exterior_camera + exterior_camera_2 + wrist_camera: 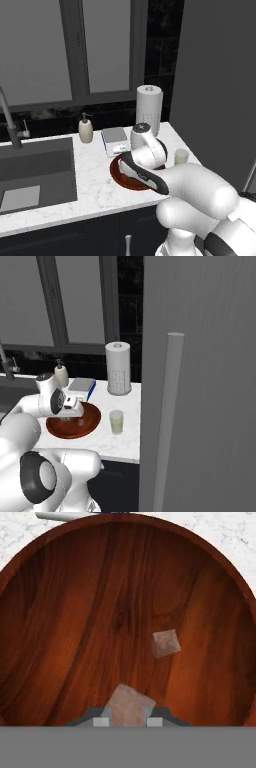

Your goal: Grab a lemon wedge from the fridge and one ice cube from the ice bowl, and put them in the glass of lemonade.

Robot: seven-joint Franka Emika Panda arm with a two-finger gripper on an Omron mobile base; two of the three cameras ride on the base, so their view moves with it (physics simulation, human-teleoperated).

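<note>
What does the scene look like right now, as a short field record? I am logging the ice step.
end effector: shut on ice cube, low inside the ice bowl
second ice cube: loose on the bowl floor, apart from the held one
glass of lemonade: upright on the counter, beside the bowl
fridge: door closed
lemon wedge: not seen

No text, label, brand, number or sign can be read anywhere. The flat box (115, 139) beside the paper-towel roll (149, 108) carries small markings, too blurred to make out.
</note>
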